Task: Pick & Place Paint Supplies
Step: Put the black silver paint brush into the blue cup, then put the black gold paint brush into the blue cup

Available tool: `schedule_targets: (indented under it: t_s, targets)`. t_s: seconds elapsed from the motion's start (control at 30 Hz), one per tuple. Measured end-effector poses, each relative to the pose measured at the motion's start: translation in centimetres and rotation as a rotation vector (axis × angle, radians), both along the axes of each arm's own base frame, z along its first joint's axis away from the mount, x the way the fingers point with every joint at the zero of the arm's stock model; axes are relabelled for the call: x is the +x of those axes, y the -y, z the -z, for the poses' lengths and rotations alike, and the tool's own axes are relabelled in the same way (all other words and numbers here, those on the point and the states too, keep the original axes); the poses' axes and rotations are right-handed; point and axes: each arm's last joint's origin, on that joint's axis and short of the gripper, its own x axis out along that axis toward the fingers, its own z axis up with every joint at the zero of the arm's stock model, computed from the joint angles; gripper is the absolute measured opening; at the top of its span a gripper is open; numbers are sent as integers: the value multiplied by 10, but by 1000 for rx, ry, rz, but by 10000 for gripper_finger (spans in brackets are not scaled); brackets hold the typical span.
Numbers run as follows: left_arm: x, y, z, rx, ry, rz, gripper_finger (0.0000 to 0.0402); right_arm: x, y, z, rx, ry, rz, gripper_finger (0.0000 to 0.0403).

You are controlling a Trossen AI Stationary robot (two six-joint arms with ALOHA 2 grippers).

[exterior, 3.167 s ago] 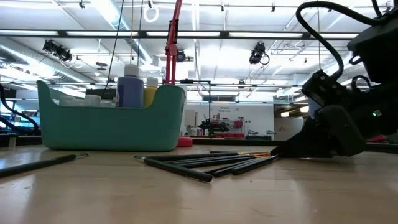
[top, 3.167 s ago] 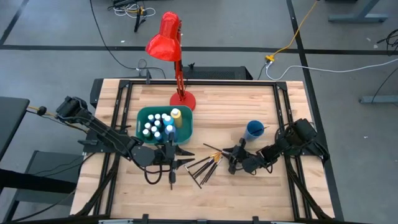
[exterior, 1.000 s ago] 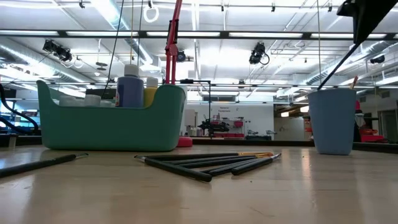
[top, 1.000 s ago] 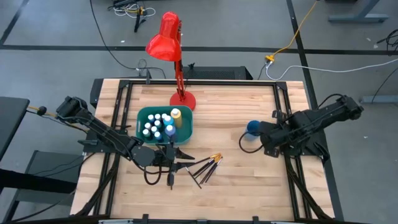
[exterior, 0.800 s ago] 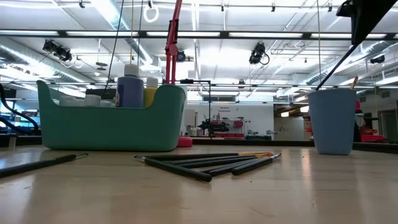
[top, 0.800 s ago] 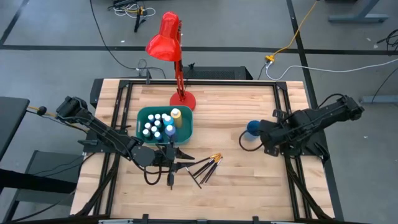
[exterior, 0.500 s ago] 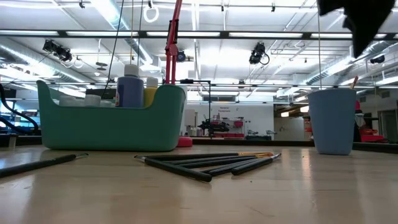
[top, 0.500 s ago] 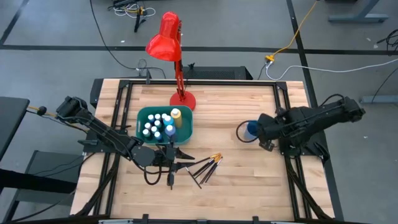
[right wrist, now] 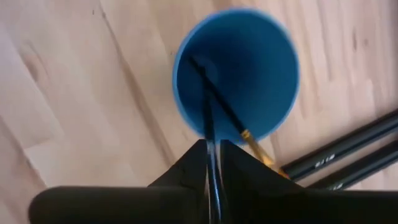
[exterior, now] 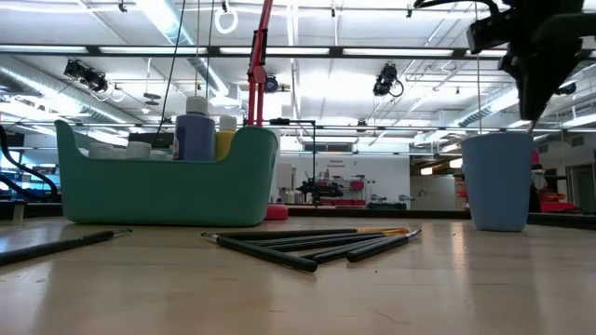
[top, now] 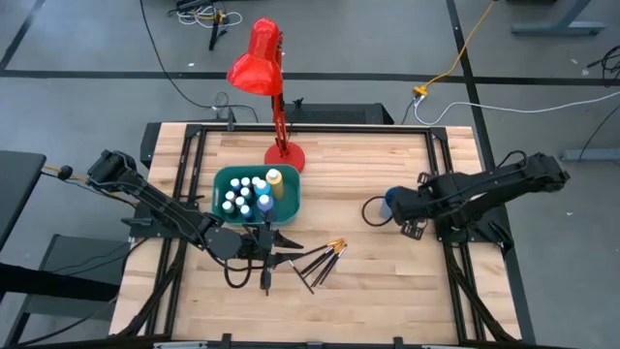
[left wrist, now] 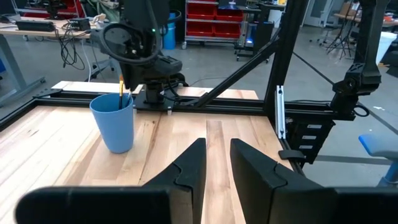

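The right wrist view alone looks straight down into the round blue plastic cup (right wrist: 267,62) directly beneath the right hand (right wrist: 211,163). Two brushes stand in the cup: a thin dark-handled brush (right wrist: 207,118) whose stem runs up into the hand, and a second brush with a gold ferrule (right wrist: 249,138) leaning just beside it. Whether the hand grips the dark one I cannot tell.

The level view shows what the overhead one blurs: a loose bundle of about five dark brushes (exterior: 317,244) on the wooden surface (top: 368,281), between the two hands, and one lone brush (exterior: 60,244) apart from it.

The left hand (left wrist: 216,162) is held well above the surface, open by a narrow gap, holding nothing.

From above, the teal plastic bin (top: 291,201) sits just behind the left hand, holding roughly nine small white-capped paint bottles (top: 242,196) and one taller yellow bottle (top: 274,178).
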Motion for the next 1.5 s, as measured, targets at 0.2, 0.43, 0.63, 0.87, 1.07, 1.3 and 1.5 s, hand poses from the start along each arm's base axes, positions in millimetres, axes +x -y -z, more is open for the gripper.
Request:
schedule_targets:
  t_s: [0.2,0.43,0.63,0.87,1.07,1.3,1.5]
  targets:
    - [0,0,0,0,0,-1,82,2,5,0,-20,8,-3,92]
    - [0,0,0,0,0,-2,82,6,8,-10,-114,54,-49,129]
    - [0,0,0,5,1,-9,82,25,6,-30,-152,257,-111,127]
    - [0,0,1,41,-10,-4,82,63,-8,-32,8,640,-370,114]
    - [-1,-1,5,51,-46,-6,82,78,-14,9,32,855,-562,123]
    - [-1,-1,6,59,-58,-6,82,83,-18,63,103,981,-580,173]
    - [-1,-1,6,61,-55,-24,82,103,-26,95,147,947,-608,187]
